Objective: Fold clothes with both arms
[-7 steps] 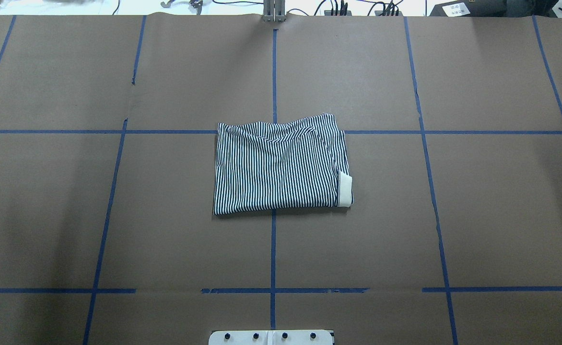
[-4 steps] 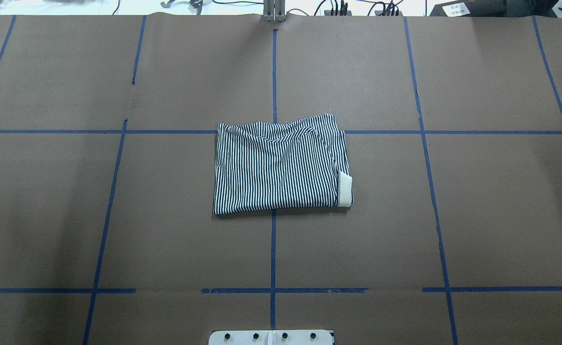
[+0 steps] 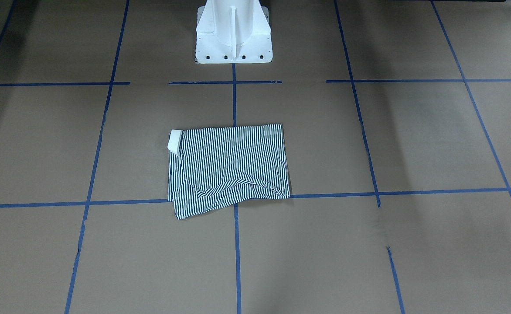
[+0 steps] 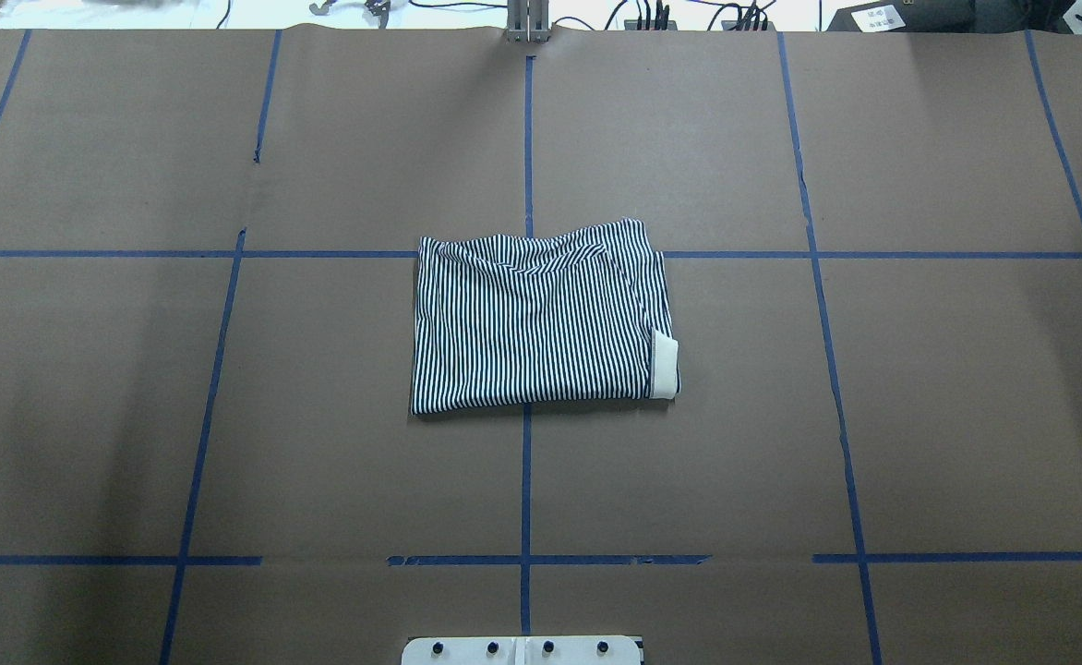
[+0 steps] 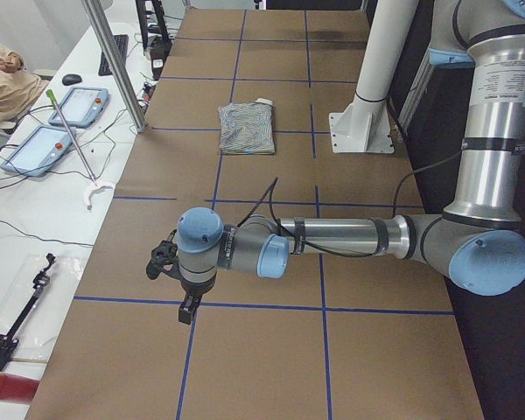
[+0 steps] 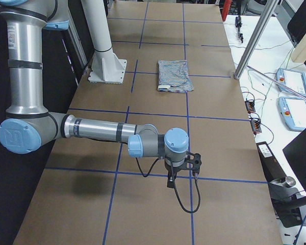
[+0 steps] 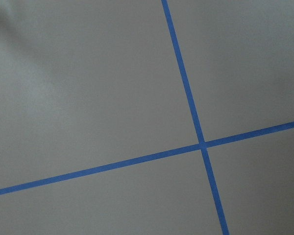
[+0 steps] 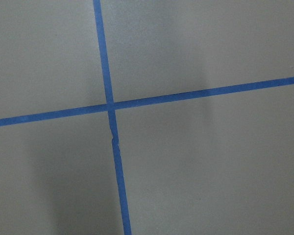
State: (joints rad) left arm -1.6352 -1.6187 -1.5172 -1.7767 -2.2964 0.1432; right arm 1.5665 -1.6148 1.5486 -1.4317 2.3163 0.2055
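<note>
striped polo shirt (image 4: 541, 319) is being shown folded at table (image 4: 135, 416) centre, cream collar (image 4: 665, 368) at its 4 o'clock corner overhead. left gripper (image 5: 187, 311) is being held well apart, shirt at its 1 o'clock; right gripper (image 6: 171, 182) likewise, shirt at 12 o'clock, each in own side view. shirt is being touched by neither. finger spread cannot be told: too small, cut from wrist views.

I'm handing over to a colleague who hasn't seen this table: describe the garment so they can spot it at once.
From the white pedestal base, follow the blue tape line running straight out across the brown table. The folded shirt lies over that line where a second tape line crosses. It is the only cloth, thinly striped navy and white, with cream-white trim at one corner.
</note>
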